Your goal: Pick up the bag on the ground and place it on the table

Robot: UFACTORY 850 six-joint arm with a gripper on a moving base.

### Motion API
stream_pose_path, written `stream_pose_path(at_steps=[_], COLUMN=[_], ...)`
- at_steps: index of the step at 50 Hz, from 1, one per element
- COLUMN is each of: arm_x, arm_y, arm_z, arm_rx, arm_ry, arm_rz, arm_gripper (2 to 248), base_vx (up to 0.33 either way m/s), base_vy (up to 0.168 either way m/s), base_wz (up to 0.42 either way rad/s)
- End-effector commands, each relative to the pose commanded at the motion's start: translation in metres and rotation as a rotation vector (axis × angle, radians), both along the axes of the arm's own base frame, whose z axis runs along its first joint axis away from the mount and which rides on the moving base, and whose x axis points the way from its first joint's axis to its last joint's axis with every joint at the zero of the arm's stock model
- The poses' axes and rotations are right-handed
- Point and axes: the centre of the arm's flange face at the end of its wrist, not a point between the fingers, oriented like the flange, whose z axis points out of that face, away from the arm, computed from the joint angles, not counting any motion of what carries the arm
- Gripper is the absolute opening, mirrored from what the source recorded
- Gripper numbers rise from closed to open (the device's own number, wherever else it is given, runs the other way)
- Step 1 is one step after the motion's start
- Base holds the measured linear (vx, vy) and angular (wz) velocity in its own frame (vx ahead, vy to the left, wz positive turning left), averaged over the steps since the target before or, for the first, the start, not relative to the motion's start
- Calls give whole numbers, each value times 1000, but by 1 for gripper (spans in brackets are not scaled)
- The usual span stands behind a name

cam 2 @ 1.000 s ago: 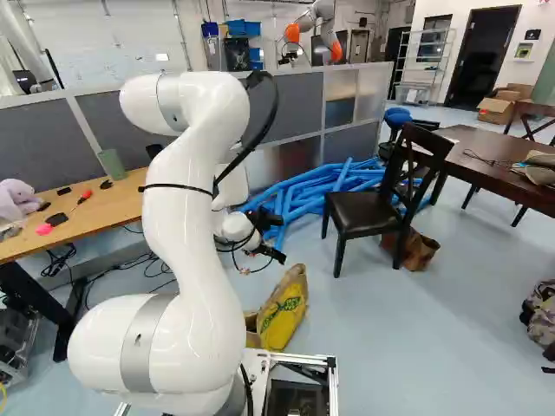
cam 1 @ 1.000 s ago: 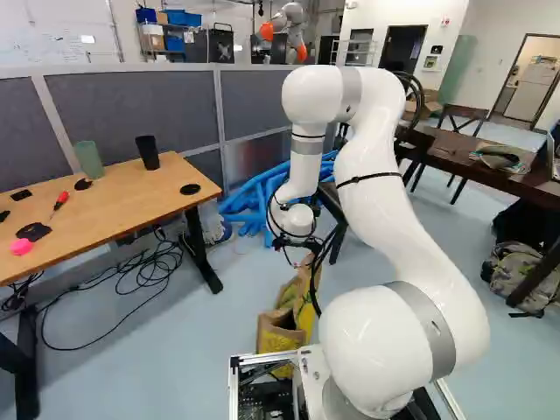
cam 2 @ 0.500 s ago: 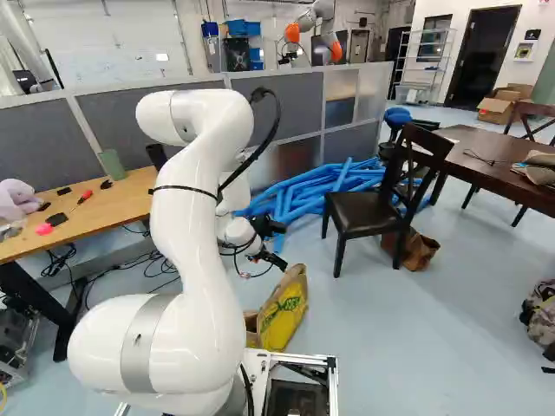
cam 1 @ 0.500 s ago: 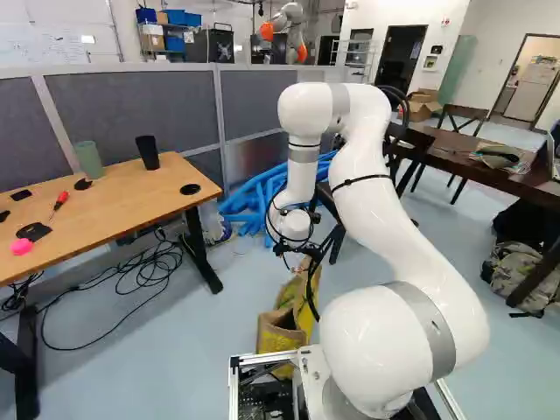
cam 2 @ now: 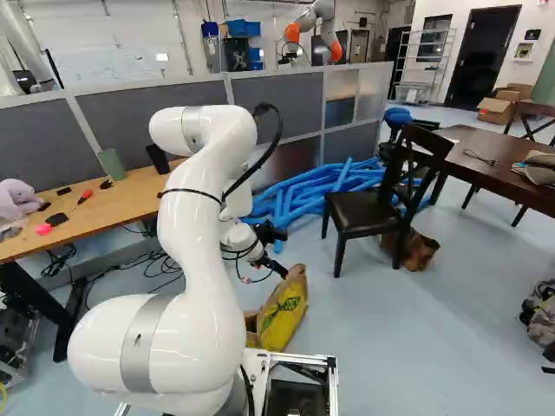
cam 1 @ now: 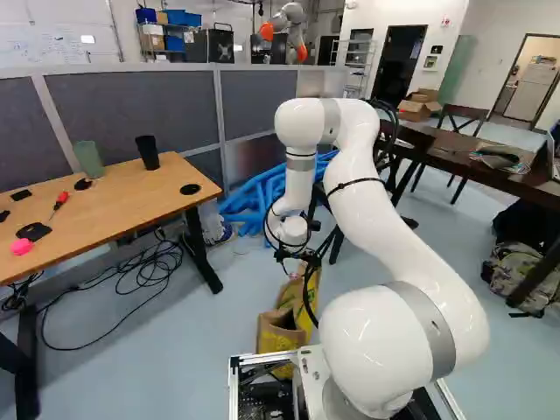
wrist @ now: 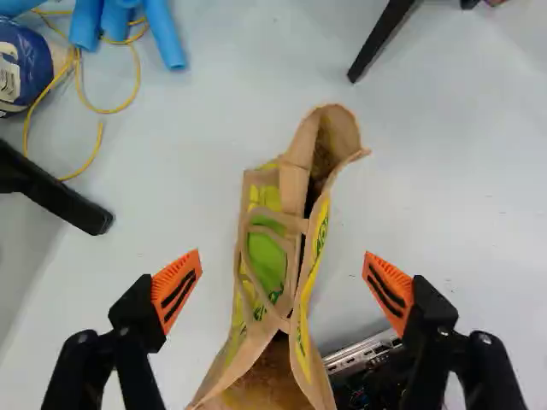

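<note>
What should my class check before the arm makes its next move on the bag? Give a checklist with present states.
1. Gripper open: ok, its two orange pads stand wide apart.
2. Bag between the fingers as the wrist view looks down: ok, its upright middle part shows between them.
3. Fingertips low enough to close on the bag: cannot tell, the depth is unclear.
4. Room beside the base frame: cannot tell, it shows close to one finger.
5. Destination settled: not ok, both a light wooden table and a dark table stand in the room.
</note>
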Motion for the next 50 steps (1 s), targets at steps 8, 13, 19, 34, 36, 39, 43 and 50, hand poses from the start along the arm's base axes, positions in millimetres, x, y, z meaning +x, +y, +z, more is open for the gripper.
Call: stream_pose_path(at_steps=[8, 13, 19, 34, 36, 39, 43, 50], arm_x=[1, 2, 3, 5, 5, 5, 5, 5], arm_y=[0, -1, -1, -1, -2, -2, -2, -1], arm_z=[-12, -19, -28, -50, -53, -58, -64, -75], arm_rx=[17, 19, 18, 12, 11, 10, 10, 15], arm_ry=[-1, 1, 6, 18, 19, 21, 27, 49], arm_rz=[-82, -109, -126, -157, -161, -167, -174, -183], arm_gripper=[247, 247, 247, 247, 247, 247, 247, 247], base_vx=[0, 0, 0, 0, 0, 0, 0, 0], base_vy=[0, 0, 0, 0, 0, 0, 0, 0], base_wz=[0, 0, 0, 0, 0, 0, 0, 0])
